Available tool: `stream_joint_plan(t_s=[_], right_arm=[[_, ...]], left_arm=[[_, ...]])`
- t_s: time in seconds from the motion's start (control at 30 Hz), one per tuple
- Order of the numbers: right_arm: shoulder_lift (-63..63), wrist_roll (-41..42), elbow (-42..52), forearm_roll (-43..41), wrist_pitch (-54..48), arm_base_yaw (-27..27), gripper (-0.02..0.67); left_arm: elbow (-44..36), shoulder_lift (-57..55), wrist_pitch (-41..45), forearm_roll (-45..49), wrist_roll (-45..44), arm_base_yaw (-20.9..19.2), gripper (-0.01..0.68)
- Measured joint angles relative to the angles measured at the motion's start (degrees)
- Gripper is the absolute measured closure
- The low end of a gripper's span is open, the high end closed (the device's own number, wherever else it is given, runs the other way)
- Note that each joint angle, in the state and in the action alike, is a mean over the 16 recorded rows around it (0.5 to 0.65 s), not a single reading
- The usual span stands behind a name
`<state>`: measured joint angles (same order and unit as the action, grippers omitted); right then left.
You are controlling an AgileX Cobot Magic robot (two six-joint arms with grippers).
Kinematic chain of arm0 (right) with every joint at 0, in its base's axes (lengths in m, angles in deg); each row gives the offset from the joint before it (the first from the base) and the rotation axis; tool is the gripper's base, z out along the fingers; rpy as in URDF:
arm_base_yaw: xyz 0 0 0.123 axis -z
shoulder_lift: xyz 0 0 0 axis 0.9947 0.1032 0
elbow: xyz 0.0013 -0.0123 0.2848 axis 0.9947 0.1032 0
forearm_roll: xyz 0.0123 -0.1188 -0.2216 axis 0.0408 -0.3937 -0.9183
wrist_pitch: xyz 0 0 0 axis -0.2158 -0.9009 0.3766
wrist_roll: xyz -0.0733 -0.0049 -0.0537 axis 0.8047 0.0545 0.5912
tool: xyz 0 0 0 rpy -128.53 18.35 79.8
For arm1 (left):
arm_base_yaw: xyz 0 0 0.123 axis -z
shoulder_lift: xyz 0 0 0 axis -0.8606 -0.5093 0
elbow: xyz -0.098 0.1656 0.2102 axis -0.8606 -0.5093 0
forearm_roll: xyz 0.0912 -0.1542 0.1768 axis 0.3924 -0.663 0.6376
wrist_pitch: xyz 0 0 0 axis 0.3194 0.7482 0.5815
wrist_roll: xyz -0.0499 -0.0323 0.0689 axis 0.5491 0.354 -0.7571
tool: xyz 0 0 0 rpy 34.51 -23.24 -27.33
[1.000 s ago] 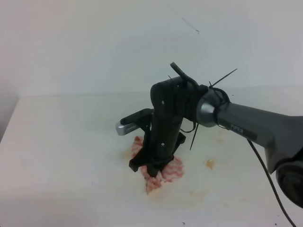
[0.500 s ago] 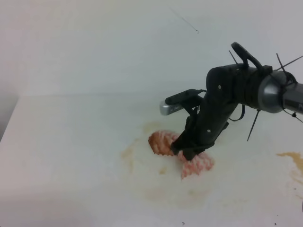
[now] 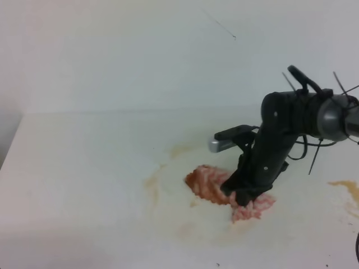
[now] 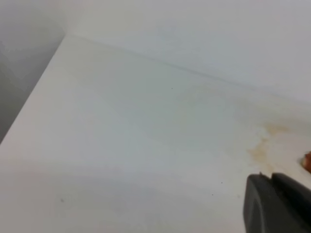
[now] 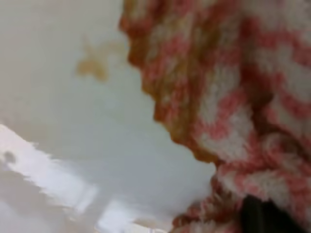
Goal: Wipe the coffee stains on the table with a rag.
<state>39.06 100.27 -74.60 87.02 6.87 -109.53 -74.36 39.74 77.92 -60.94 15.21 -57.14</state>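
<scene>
Although only pale tan smears (image 3: 152, 182) remain left of centre on the tabletop (image 3: 78, 168), the wiping looks partly done, with an amber streak (image 3: 345, 186) untouched at the right edge. The rag (image 3: 208, 182) lies bunched right of centre, its long axis running from upper left to lower right, browned at the left end. The right gripper (image 3: 242, 193) is clamped on it, pressing down; the left gripper's (image 4: 277, 204) state cannot be told.

White table (image 3: 73, 168) w/ tan coffee stains (image 3: 152, 182), bunched pink-white rag (image 3: 210, 182).

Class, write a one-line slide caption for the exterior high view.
Right gripper presses the rag onto coffee stains on the table.
</scene>
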Motion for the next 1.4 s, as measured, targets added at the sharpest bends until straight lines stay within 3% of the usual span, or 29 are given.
stream_joint_plan(t_s=[0.27,0.83,1.1,1.4], right_arm=[[-0.40,-0.31,0.50,-0.22,0.23,7.97,0.619],[-13.45,4.39,2.48,9.17,3.07,20.98,0.619],[-17.36,1.84,6.47,3.71,1.47,23.85,0.619],[-21.61,-0.68,19.57,-0.60,8.19,24.04,0.619]], left_arm=[[0.00,0.00,0.03,0.00,0.00,0.00,0.675],[0.00,0.00,0.03,0.00,0.00,0.00,0.675],[0.00,0.00,0.03,0.00,0.00,0.00,0.675],[0.00,0.00,0.03,0.00,0.00,0.00,0.675]])
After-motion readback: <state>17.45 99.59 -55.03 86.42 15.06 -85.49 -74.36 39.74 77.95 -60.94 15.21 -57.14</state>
